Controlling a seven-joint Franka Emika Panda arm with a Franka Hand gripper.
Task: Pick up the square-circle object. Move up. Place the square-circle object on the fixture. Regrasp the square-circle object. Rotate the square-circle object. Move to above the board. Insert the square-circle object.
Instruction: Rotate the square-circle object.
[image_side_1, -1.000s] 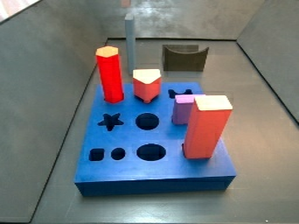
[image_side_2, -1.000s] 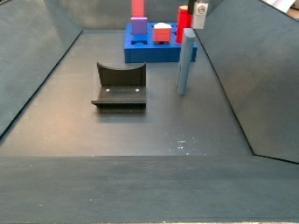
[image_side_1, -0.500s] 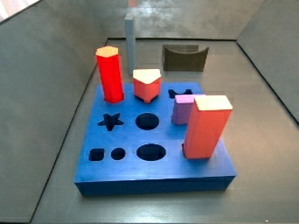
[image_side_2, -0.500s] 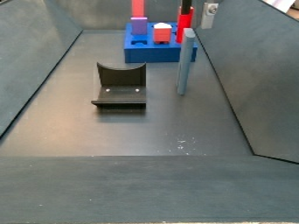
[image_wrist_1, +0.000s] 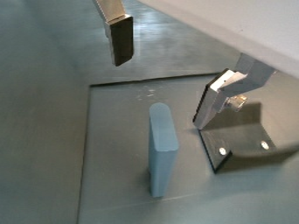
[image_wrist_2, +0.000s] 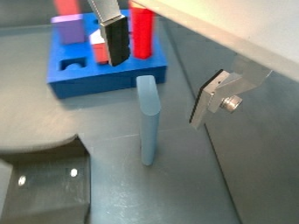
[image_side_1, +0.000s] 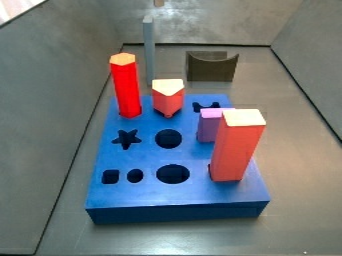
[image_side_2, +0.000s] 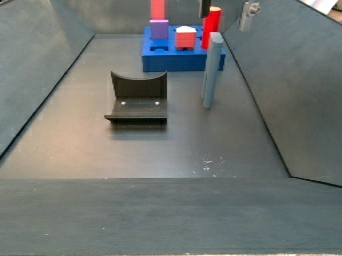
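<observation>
Square-circle object (image_side_2: 210, 72), slender grey-blue bar, upright and free on the grey floor clear of board (image_side_2: 174, 58), thick blue slab with star, round and square holes bearing coloured pegs, and beside fixture (image_side_2: 136, 98), dark notched block; gripper (image_wrist_2: 163, 70) above the bar, jaws spread.

In a side view my gripper (image_side_2: 250, 11) hangs above the upright square-circle object (image_side_2: 210, 72), apart from it. The fixture (image_side_2: 136, 98) sits mid-floor; the board (image_side_2: 174, 55) lies at the far edge.
</observation>
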